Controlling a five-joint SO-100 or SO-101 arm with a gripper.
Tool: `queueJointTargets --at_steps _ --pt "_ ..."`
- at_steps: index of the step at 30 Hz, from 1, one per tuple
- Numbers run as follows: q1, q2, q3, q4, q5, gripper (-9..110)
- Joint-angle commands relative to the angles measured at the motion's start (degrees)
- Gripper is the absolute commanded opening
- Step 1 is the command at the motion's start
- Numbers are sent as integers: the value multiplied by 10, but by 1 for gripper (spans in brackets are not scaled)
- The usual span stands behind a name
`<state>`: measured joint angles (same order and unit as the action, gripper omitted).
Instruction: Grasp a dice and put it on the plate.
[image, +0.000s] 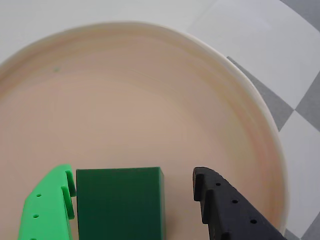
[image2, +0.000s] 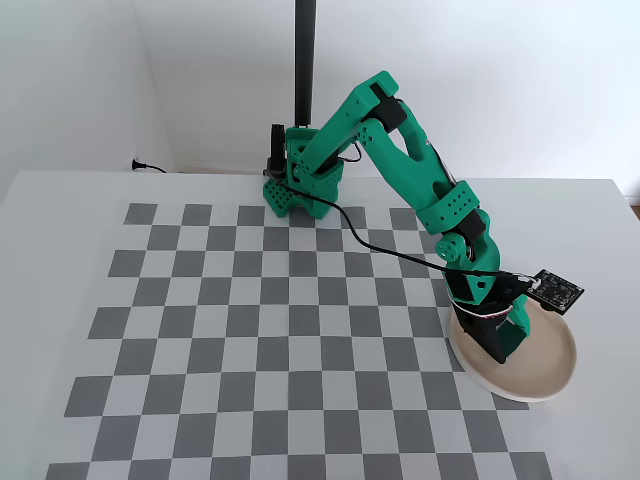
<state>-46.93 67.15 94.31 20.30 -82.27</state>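
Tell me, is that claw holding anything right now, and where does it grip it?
Nothing is firmly held. In the wrist view the dice sits between the gripper's fingers, beside the green one, clear of the black one, over the plate.

Dice (image: 119, 202) in parted pincer (image: 134, 192) over plate (image: 150, 90)

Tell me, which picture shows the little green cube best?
The wrist view: the dice fills the foreground over the plate, between the open jaws, a gap beside the black one. In the fixed view the arm partly hides it.
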Motion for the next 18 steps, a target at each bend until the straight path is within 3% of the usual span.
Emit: queueJointTargets --at_steps 1,18 --pt "5 109 -53 11 -7 20" --pt "76 336 -31 171 31 15"
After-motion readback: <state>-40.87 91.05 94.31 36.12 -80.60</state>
